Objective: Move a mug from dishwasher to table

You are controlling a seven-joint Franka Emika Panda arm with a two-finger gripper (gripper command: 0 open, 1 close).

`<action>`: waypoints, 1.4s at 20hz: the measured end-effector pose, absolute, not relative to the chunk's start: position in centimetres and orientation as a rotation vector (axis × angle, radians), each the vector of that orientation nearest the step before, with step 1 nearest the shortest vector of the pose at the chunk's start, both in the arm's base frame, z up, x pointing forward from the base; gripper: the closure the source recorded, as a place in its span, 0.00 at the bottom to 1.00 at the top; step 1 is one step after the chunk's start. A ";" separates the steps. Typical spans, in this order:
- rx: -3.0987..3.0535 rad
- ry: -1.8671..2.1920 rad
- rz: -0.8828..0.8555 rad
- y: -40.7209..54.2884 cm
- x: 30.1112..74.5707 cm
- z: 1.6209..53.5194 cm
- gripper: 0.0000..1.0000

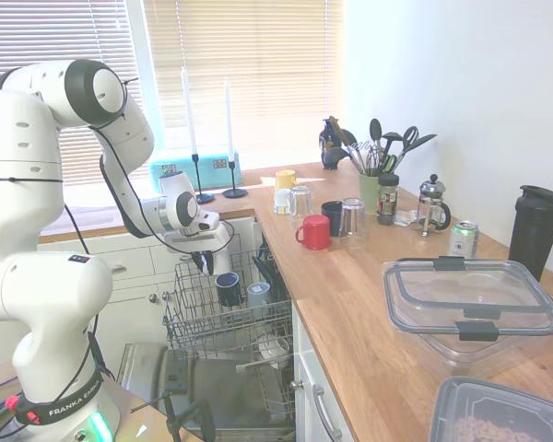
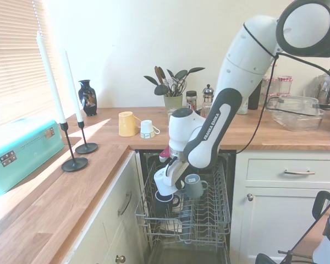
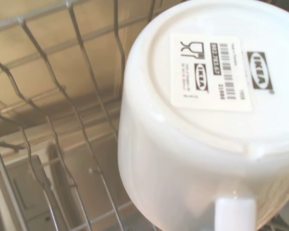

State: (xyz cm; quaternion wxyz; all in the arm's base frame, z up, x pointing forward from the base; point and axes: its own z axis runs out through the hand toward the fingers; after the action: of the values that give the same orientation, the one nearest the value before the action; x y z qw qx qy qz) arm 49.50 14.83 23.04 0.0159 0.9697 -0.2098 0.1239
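**White mug upside down in the hand, over the dishwasher rack**

The mug (image 3: pixel 207 125) is glossy white ceramic, round-walled, turned base-up. The wrist view fills with its flat underside, where a white paper sticker carries barcodes and a printed logo, and its loop handle juts toward the camera. In the second exterior view the mug (image 2: pixel 165 179) sits at the tip of the hand (image 2: pixel 169 175), which is clamped on it, just above the grey wire rack (image 2: pixel 201 217) of the dishwasher (image 1: pixel 230 368).

Directly below and beside it in the rack stand a dark navy mug (image 1: pixel 228 289) and a pale blue-grey mug (image 1: pixel 259 295), both close to the white one. The rack is thin steel wire in a grid with upright tines; it is pulled out over the dropped door, whose inner face is dull steel.

The surface (image 1: pixel 350 304) is light-brown butcher-block wood with white cabinet fronts beneath. On it, near the corner above the dishwasher, cluster a red mug (image 1: pixel 314 232), a yellow mug (image 1: pixel 285 179), a small white cup (image 2: pixel 147 129), clear glasses (image 1: pixel 352 217) and another dark mug (image 1: pixel 333 218). Further along are a pot of black utensils (image 1: pixel 373 184), a French press (image 1: pixel 432 204), a drinks can (image 1: pixel 463 238), a black shaker bottle (image 1: pixel 537 230) and clear plastic lidded boxes (image 1: pixel 470 308). By the window stand two white candles in black holders (image 2: pixel 74 162), a dark vase (image 2: pixel 87 98) and a turquoise box (image 2: pixel 19 154).
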 end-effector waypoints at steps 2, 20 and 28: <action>3.024 -0.671 0.413 14.7 49.8 24.8 1.00; 3.038 -0.988 0.554 7.6 56.4 40.9 1.00; 3.027 -1.000 0.489 8.3 62.4 40.7 1.00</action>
State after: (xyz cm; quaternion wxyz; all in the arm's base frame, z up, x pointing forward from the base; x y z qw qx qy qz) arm 62.40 8.29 40.74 -0.0419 0.9377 -0.3098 0.1515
